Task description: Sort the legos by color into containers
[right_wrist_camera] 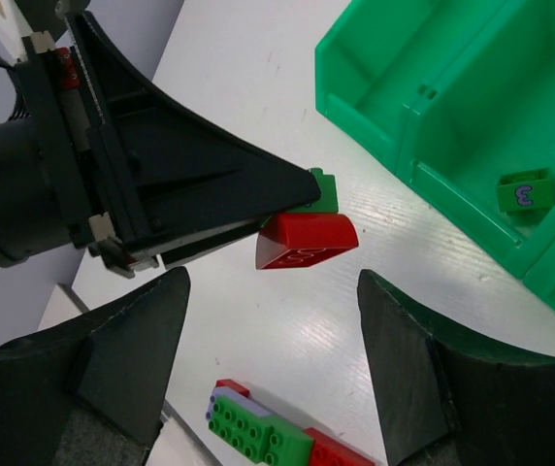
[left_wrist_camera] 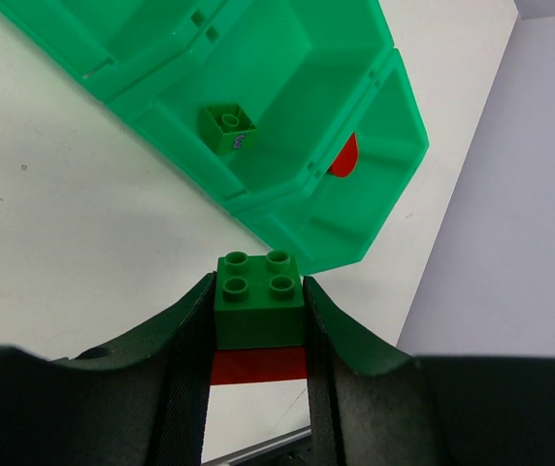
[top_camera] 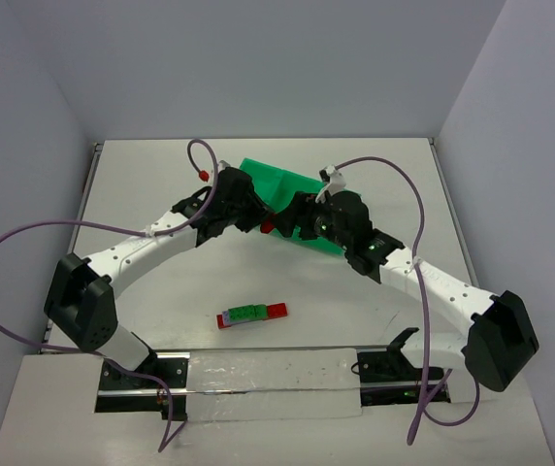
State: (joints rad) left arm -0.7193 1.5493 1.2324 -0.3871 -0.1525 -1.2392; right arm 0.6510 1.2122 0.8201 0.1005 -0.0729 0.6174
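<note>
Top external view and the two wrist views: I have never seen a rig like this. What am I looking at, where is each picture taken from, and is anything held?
These are two robot arms bolted at the near edge of a white table. The top external view looks down from above and behind them. The other two pictures come from a camera on each wrist, so the dark shapes at the bottom are that arm's own fingers. On the table sits a green tray of compartments. One holds a loose green brick, and something red shows in the end one. A stack of bricks lies nearer the arm bases. The left fingers clamp a held green brick with a red piece under it, beside the tray. The right fingers stand open and empty, facing that red piece.
</note>
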